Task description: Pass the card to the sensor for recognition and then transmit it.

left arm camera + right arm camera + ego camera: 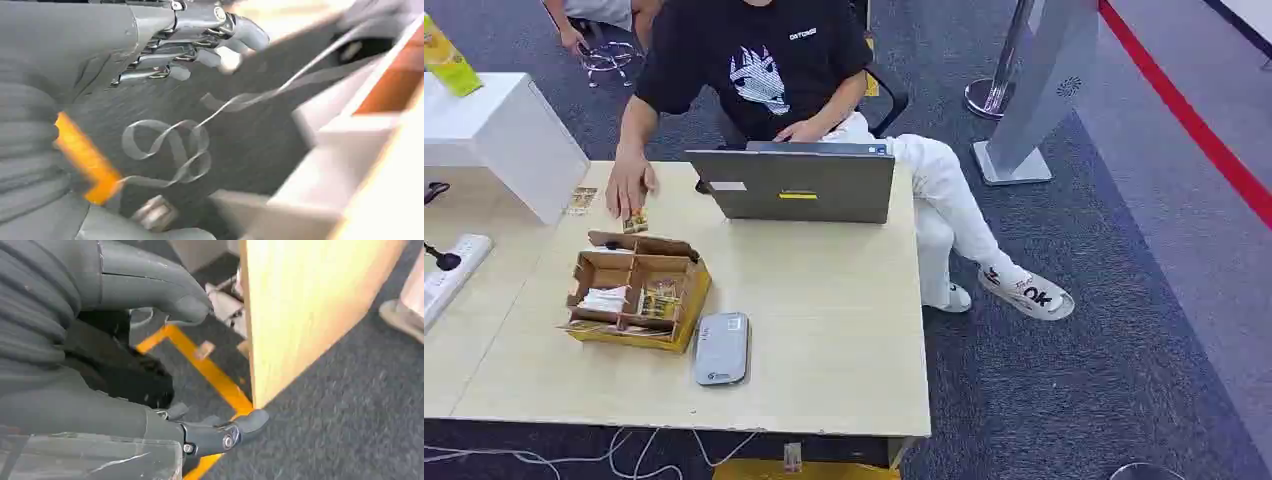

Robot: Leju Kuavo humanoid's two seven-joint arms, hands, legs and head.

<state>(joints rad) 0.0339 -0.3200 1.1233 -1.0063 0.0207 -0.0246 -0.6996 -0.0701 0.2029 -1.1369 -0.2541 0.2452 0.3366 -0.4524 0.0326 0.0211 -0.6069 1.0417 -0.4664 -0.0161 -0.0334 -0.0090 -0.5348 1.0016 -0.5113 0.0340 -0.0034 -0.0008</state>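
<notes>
The grey flat sensor [721,348] lies on the light wooden table [834,330], near its front edge. Just left of it stands an open cardboard box [686,290] with cards [660,300] and white packets [605,298] in its compartments. A person's hand [628,185] rests on a loose card [635,222] behind the box; another card [581,200] lies further left. My left hand [190,45] hangs over dark carpet and cables, fingers apart, empty. My right hand [100,365] hangs beside the table's edge [280,315] with thumb and fingers apart, holding nothing.
A person in a black shirt sits behind a grey laptop [792,185] at the table's far side, legs stretched out to the right. A white cabinet [504,135] and a power strip [449,270] stand at the left. Loose cables [175,150] and yellow floor tape [205,367] lie below.
</notes>
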